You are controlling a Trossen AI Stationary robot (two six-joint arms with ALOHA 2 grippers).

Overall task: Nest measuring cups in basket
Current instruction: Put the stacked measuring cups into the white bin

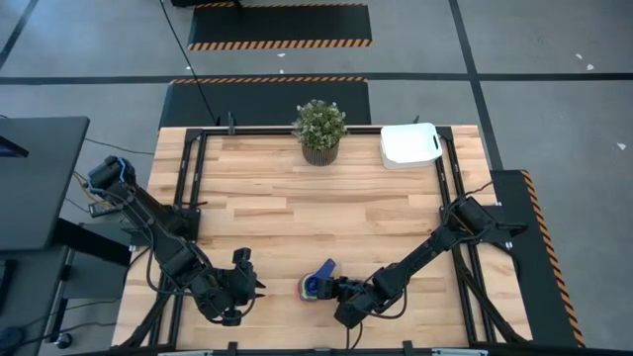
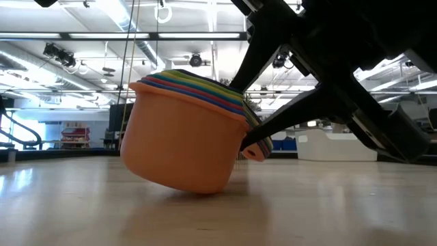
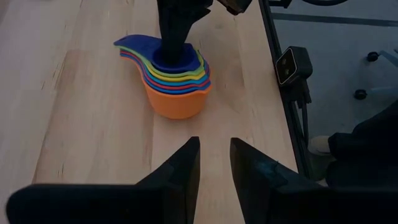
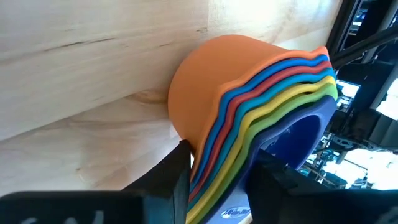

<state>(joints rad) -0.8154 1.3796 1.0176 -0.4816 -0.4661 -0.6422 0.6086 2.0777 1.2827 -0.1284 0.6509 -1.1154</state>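
Several measuring cups sit nested in one stack near the table's front edge: orange outermost, dark blue innermost, handles pointing toward the far side. My right gripper is shut on the stack from the right. To the left of the stack my left gripper hovers open, with nothing between its fingers. The white basket stands at the far right corner. My right gripper holds the stacked rims on the side nearest it. One finger is inside the dark blue cup and the other is outside against the orange wall. The fingers slant down from the table's right. The stack is tilted, with its orange bottom edge on the table.
A potted green plant stands at the middle of the far edge, left of the basket. Black frame rails run along the table's left and right sides. Bare wood lies between the stack and the basket.
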